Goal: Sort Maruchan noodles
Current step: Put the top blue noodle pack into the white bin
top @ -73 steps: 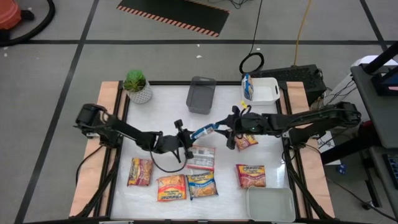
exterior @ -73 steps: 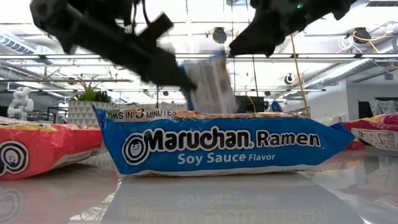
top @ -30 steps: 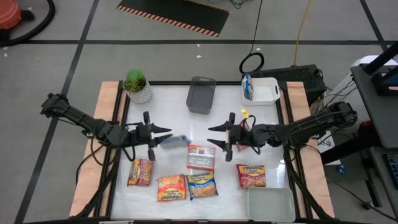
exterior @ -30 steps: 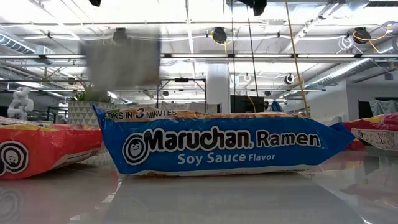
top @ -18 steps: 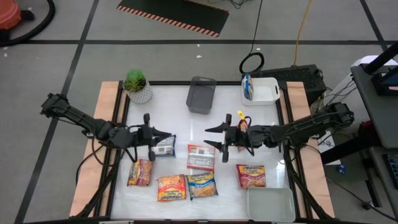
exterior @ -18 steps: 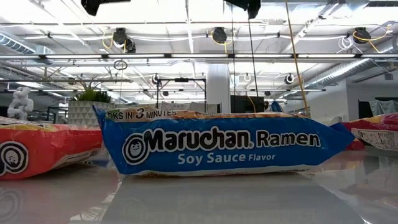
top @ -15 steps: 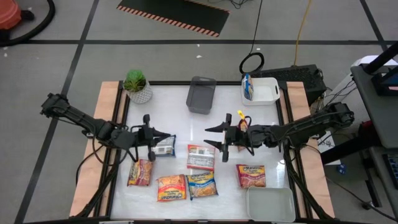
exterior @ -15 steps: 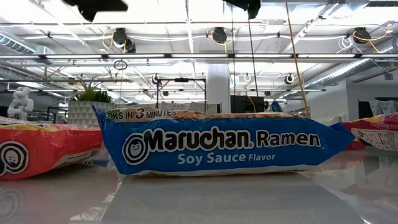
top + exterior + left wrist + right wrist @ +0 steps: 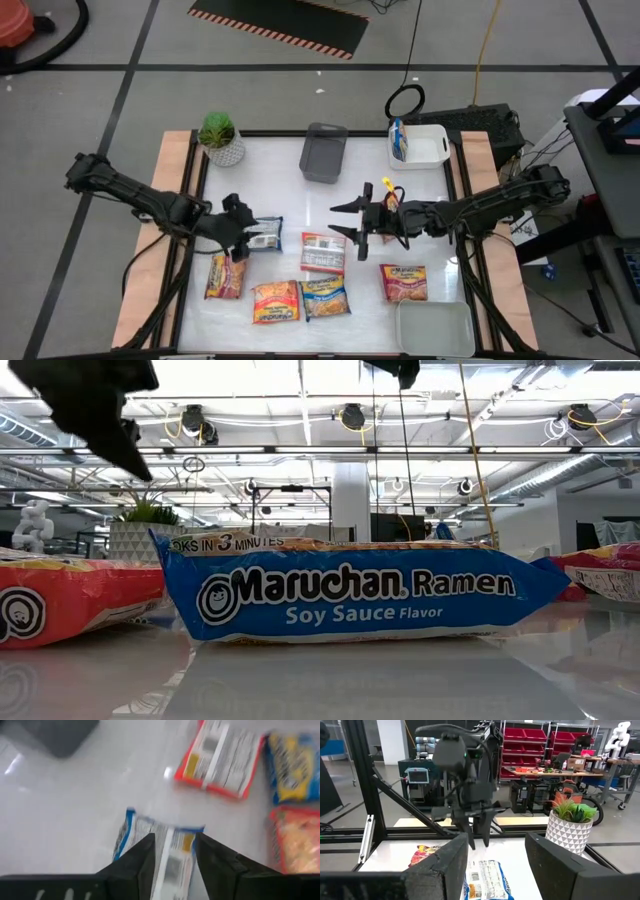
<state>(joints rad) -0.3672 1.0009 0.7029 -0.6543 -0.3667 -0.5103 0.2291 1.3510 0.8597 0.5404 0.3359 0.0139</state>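
Lying flat just right of the left tool (image 9: 240,233), the blue packet (image 9: 264,234) is straddled by parted, empty fingers.

Bright overhead ceiling lights glare off the glossy white table (image 9: 280,170) — left wrist view motion-blurred.

Blue-and-yellow packet (image 9: 350,593); perhaps orange-red neighbour (image 9: 70,600)

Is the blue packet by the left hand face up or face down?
Face down. The blue packet lies flat on the table, white printed back showing in the high and left wrist views, under the open left hand.
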